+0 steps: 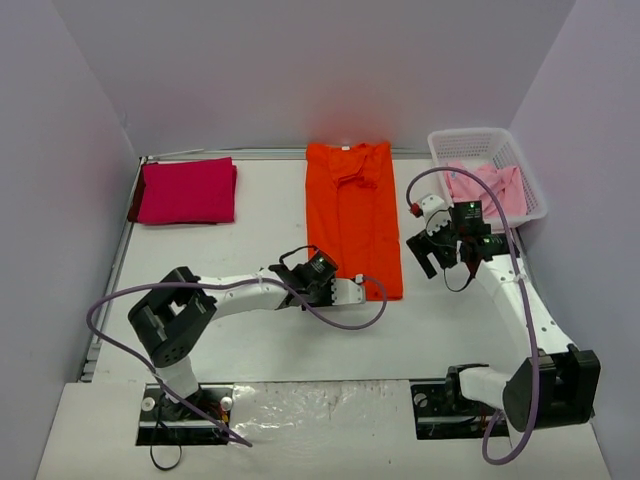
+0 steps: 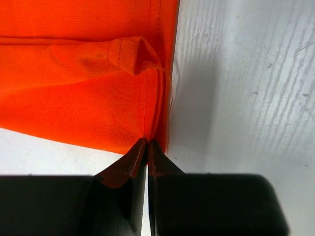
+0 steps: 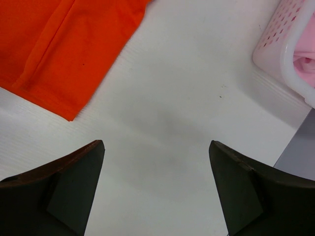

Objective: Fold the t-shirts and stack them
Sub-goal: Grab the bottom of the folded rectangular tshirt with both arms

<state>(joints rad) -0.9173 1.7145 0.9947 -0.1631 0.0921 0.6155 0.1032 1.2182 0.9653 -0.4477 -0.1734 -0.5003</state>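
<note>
Overhead, the white table [image 1: 250,250] carries a white lattice basket [image 1: 478,134] at the far right corner. A purple cable [image 1: 378,303] from the left arm loops in the air above the near hem of the orange t-shirt [image 1: 350,215]. Nothing lies between the right gripper [image 1: 445,258] and the table below it.

Orange t-shirt: lies flat at centre far, folded into a long strip running near to far, collar at the far end. Magenta-red t-shirt [image 1: 188,190]: folded into a rectangle at far left, well apart from the orange one. Pale pink t-shirt [image 1: 490,188]: crumpled inside the basket.

Left gripper [image 1: 347,290]: at the near hem of the orange t-shirt. In the left wrist view the left gripper [image 2: 146,142] has its jaws pressed together, pinching the hem edge of the orange t-shirt [image 2: 74,98], with bare table [image 2: 236,73] beside the cloth.

Right gripper: in its wrist view the right gripper [image 3: 156,143] stands wide and holds nothing. It hangs over bare table between the orange t-shirt [image 3: 59,44] and the basket [image 3: 275,49]. A bit of pale pink t-shirt [image 3: 306,49] shows inside the basket.

Count: three t-shirts, one basket, two grippers.
</note>
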